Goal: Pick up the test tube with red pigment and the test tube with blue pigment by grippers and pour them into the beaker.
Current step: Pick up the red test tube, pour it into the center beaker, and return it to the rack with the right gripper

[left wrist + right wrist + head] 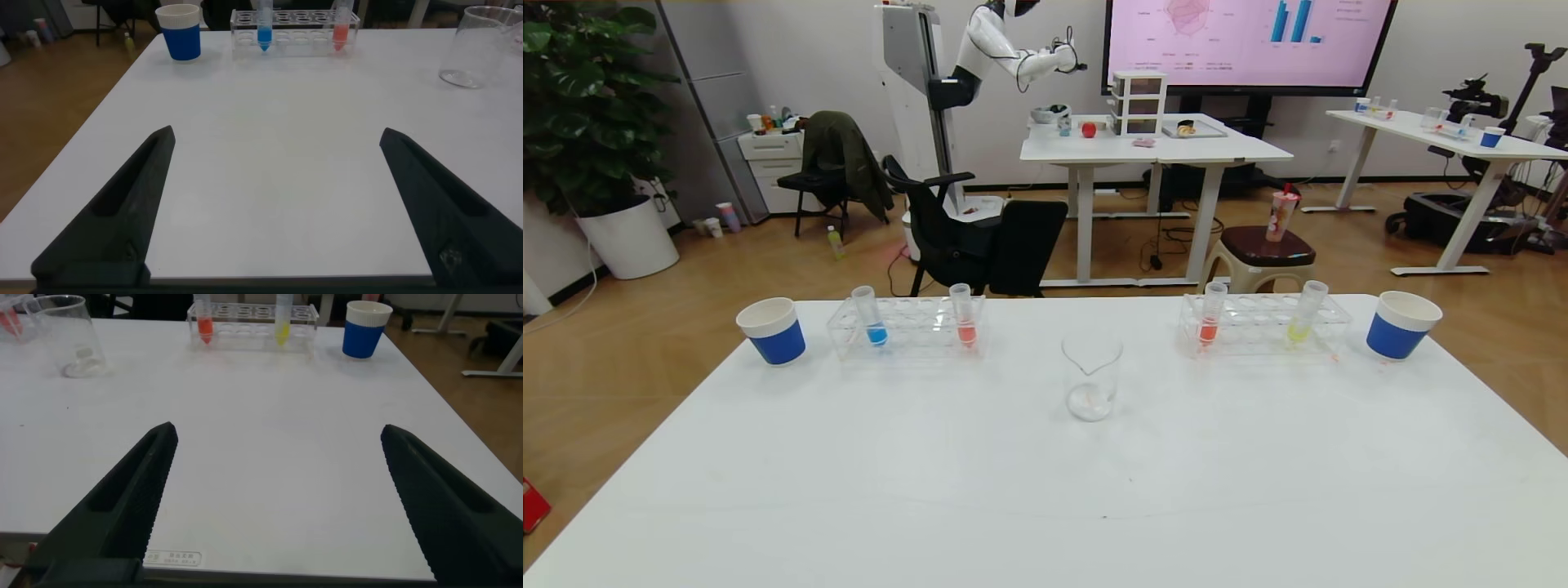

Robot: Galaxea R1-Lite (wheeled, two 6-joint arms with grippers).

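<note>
While both arms sit low at near table edge, task items stand well apart from them at far side. Clear tube with blue liquid (872, 317) upright in clear left rack (907, 328); clear tube with vivid orange-red liquid (1210, 318) upright in clear right rack (1262, 325). Clear glass beaker with spout (1091, 378) between racks, nearer robot. Left gripper (274, 208) spread wide, holding nothing, above bare white table (1045, 490). Right gripper (278, 502) likewise spread wide, empty, pointing toward racks.

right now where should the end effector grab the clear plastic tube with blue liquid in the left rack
Probably the bare upper wall just under the collar of the clear plastic tube with blue liquid, approached from above and the near side: it stands upright in the clear plastic rack, whose frame hides the lower part.
</note>
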